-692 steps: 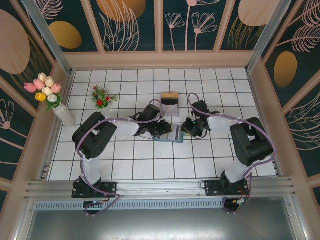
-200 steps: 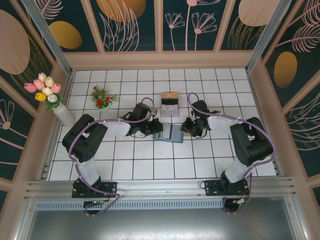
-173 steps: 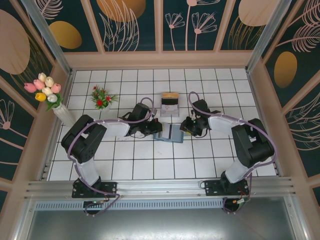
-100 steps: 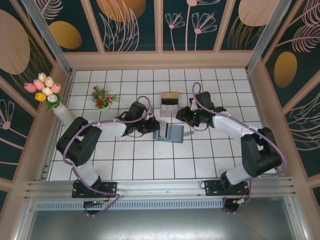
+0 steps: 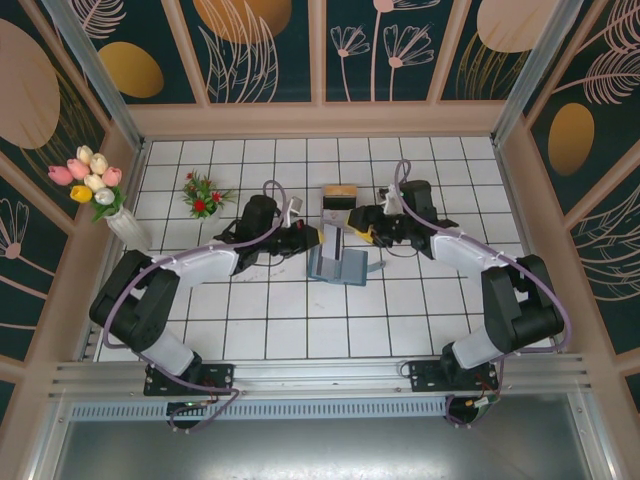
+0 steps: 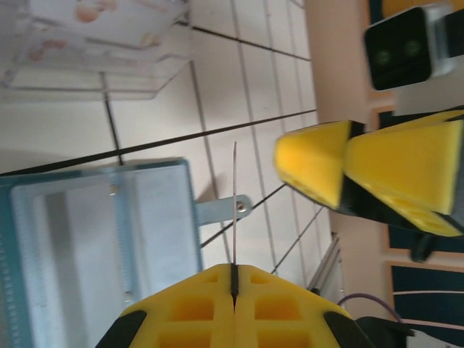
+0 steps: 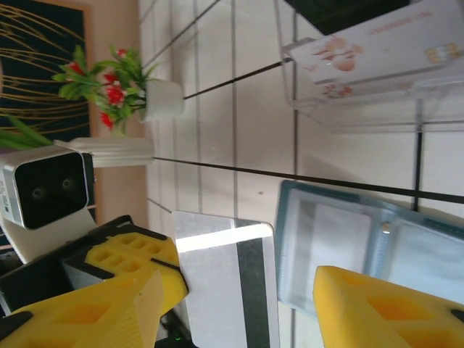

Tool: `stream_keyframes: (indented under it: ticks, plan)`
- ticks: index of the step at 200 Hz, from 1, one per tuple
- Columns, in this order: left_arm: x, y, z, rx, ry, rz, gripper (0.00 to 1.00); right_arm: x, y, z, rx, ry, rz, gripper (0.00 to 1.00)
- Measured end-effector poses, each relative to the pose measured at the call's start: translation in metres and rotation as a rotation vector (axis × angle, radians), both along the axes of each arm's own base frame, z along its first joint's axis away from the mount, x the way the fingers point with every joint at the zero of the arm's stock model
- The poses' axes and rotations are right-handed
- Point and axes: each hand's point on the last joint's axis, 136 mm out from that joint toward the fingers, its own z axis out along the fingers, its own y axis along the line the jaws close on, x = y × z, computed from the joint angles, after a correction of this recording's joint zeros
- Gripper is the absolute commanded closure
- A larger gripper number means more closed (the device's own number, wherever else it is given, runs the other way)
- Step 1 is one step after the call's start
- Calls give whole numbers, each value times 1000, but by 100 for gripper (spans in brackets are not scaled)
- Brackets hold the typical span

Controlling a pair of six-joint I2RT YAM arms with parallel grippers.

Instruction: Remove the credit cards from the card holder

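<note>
Pinching a credit card [image 6: 234, 203], the left gripper [image 6: 233, 272] is clamped together; the right gripper [image 7: 243, 297] is spread wide beside the opened card holder [image 7: 341, 246].

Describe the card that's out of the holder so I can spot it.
Above the white tiled table and the open teal card holder, the left hand pinches a card. It is pale with a black stripe, not tucked inside.

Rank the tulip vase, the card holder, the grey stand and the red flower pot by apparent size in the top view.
Largest to smallest: tulip vase with its blooms; card holder, lying open; then grey stand and red flower pot, which look about alike, so I won't rank them.
</note>
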Motion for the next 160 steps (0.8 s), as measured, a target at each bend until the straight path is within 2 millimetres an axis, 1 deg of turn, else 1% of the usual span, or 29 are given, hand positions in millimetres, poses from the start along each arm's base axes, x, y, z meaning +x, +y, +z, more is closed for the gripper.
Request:
stream_keyframes:
  ticks: [30,55,79,95,113,128,136,160]
  plan:
    - [0,-7,17,-77,2,-10,100,-5,7,9,75,-12,39,30]
    - [1,-10,27,-118,3,-15,100,-8,10,14,106,-18,60,25]
    - [1,-11,33,-140,4,-18,100,-11,11,15,127,-17,75,26]
    - [1,-12,36,-153,4,-19,100,-14,13,16,149,-17,88,30]
    - [2,-13,42,-178,1,-19,100,-19,14,17,183,-10,98,43]
    - [3,-13,47,-198,-2,-18,100,-24,14,18,204,-7,108,48]
    - [5,-12,49,-205,-3,-14,100,-24,14,19,209,-12,110,50]
    - [6,-11,52,-221,-4,-8,100,-25,15,26,228,-27,109,59]
